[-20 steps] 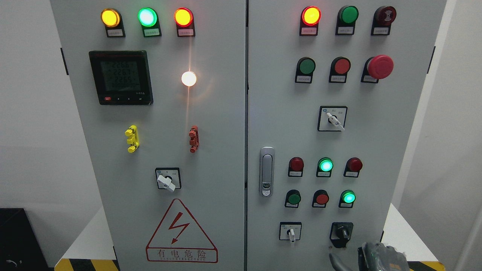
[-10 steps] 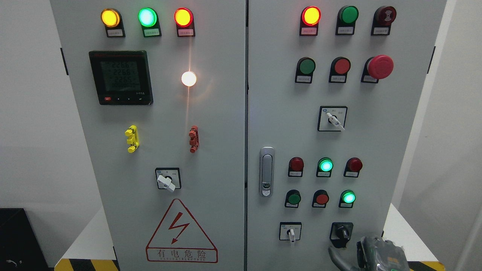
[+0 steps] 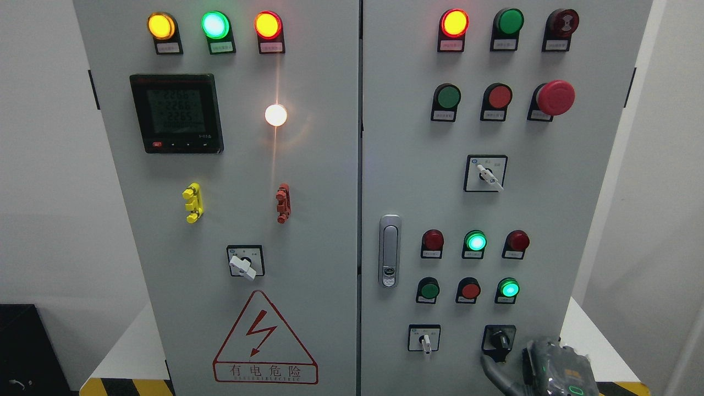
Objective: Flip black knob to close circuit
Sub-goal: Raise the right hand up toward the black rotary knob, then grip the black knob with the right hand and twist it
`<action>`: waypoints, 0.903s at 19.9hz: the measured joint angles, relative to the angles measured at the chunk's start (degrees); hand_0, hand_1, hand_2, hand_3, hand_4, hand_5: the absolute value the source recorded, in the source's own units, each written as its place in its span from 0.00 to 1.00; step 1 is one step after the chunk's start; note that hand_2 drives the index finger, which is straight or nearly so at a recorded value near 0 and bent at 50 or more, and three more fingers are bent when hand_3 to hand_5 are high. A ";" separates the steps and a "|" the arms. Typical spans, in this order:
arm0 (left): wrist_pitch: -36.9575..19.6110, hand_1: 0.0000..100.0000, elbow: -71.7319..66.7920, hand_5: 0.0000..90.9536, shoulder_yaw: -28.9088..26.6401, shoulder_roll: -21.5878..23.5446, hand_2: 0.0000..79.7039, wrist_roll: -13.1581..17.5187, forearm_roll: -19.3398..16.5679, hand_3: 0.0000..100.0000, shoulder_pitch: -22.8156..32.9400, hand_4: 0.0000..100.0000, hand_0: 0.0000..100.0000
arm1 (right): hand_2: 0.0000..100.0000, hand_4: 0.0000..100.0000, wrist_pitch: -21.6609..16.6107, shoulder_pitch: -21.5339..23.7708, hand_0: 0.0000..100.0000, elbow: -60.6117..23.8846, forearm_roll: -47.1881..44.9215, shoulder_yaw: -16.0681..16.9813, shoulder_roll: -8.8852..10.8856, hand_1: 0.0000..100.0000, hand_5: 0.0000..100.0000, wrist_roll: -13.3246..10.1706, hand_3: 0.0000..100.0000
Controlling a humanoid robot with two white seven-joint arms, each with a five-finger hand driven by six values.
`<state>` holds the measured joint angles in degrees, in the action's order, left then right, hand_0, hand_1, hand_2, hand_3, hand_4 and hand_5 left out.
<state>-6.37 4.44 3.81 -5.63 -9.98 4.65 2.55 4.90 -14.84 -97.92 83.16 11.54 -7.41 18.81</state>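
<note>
The small black rotary knob on its black square mount is sitting low on the right door of the grey steel control cabinet, beside a white-handled selector switch and below a lit green indicator lamp. Its pointer is sitting near upright, as in the views a second ago, so the circuit is judged as not yet closed.

What is changing is the approach: the right robot hand, grey and black with a green light on its casing, is rising from the bottom edge compared with a second ago, and one grey finger is now curving up to just under the knob's mount. Whether that finger is touching the mount cannot be told. The reach is judged nearly complete, with pinching and turning yet to come.

The hand is holding nothing; its other fingers are hidden behind its own casing, so how far it is spread cannot be told. The left arm is not showing.
</note>
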 measured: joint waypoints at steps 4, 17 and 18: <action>0.00 0.56 0.00 0.00 0.01 0.00 0.00 -0.02 0.01 0.00 0.00 0.00 0.12 | 0.93 0.95 0.07 -0.36 0.00 0.47 0.31 0.33 -0.03 0.00 0.98 -0.52 1.00; 0.00 0.56 0.02 0.00 0.01 0.00 0.00 -0.06 0.01 0.00 0.00 0.00 0.12 | 0.92 0.95 -0.16 -0.86 0.00 1.55 0.51 1.54 -0.04 0.00 0.98 -1.13 1.00; 0.00 0.56 0.02 0.00 0.01 0.00 0.00 -0.06 0.01 0.00 0.00 0.00 0.12 | 0.92 0.95 -0.16 -0.90 0.00 1.58 0.50 1.57 -0.04 0.00 0.98 -1.14 1.00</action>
<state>-6.37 4.46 3.82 -5.62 -10.04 4.66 2.55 4.74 -15.74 -96.34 83.66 13.11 -7.45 17.68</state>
